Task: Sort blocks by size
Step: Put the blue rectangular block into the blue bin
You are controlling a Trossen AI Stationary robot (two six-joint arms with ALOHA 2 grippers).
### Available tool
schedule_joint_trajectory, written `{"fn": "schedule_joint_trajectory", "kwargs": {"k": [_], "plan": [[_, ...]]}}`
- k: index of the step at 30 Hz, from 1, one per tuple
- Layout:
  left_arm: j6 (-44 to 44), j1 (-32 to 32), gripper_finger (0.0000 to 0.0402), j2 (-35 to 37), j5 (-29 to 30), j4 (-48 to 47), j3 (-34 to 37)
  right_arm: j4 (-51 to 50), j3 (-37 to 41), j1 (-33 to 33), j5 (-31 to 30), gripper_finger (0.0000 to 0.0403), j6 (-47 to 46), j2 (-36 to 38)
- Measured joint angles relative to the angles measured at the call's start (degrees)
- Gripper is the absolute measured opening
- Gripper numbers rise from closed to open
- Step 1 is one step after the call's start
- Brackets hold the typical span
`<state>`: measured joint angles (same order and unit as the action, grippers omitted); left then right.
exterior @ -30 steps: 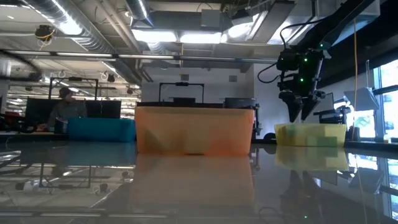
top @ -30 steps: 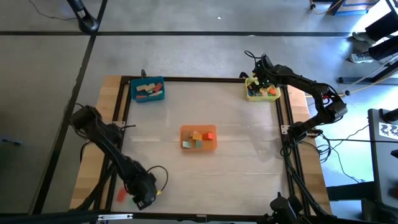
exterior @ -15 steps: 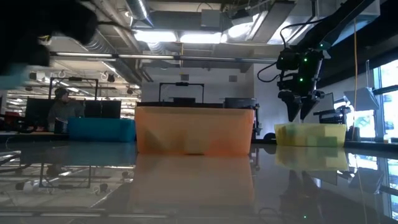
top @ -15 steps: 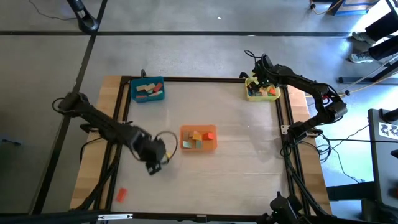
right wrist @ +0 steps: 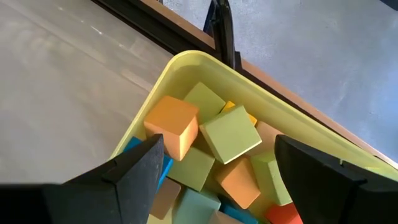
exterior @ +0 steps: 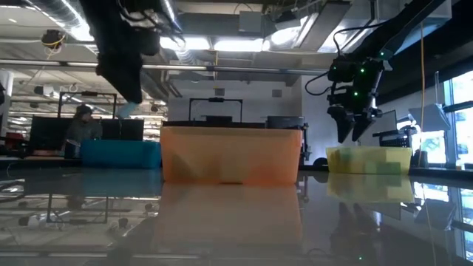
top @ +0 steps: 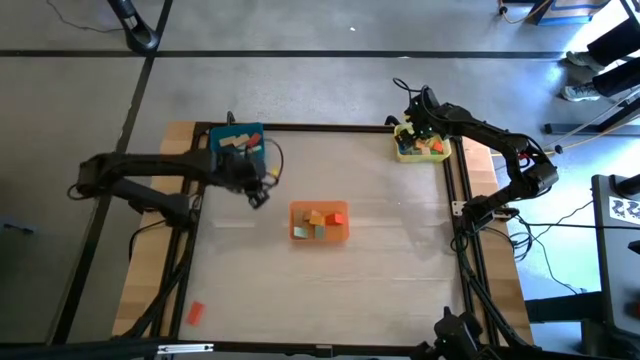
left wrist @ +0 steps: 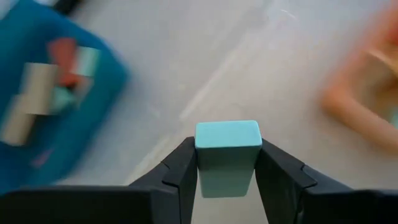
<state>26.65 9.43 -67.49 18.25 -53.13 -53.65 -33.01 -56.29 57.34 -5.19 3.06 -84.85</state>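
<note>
My left gripper (top: 257, 190) hangs above the table just near-right of the blue tray (top: 238, 145) and is shut on a light blue block (left wrist: 227, 155); it also shows high up in the low view (exterior: 127, 103). My right gripper (top: 415, 125) hangs open and empty over the yellow tray (right wrist: 186, 68), its fingers on either side above the orange, green and blue blocks (right wrist: 230, 134) lying in it. The orange tray (top: 319, 222) at mid-table holds several blocks. A red block (top: 195, 312) lies on the pale table top at the near left. My left gripper pinches the light blue block by two opposite side faces (left wrist: 200, 163) between its two fingers. The block's end face (left wrist: 227, 135) sticks out past the fingertips. The fingers point downward at a slant. The block is lifted clear of the table.
The blue tray holds tan, red and light blue blocks (left wrist: 56, 81). A black frame (top: 455, 210) runs around the table top. A bare stretch of table (top: 340, 170) lies between the three trays. A person (exterior: 81, 129) sits in the room beyond the table.
My left gripper has gone quickly from the table's near left corner, beside the red block, toward the far edge and up, carrying the light blue block to a spot next to the blue tray. My right gripper has stayed open above the yellow tray.
</note>
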Motion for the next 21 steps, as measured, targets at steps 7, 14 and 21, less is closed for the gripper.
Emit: {"fn": "schedule_joint_trajectory", "kwargs": {"k": [7,14,21], "plan": [[-8.71,12.30,0.0125,-0.58,9.01,8.00,1.83,3.20,0.87,0.02,2.91,0.0303,-1.62,0.01],[-13.64,25.61,0.0126,-2.37,9.59,17.88,3.87,4.33,1.44,0.02,3.84,0.0303,-1.32,0.01],[-14.66,32.98,0.0126,-7.60,9.54,18.89,3.87,5.91,1.46,0.02,4.43,0.0303,-0.86,0.01]]}}
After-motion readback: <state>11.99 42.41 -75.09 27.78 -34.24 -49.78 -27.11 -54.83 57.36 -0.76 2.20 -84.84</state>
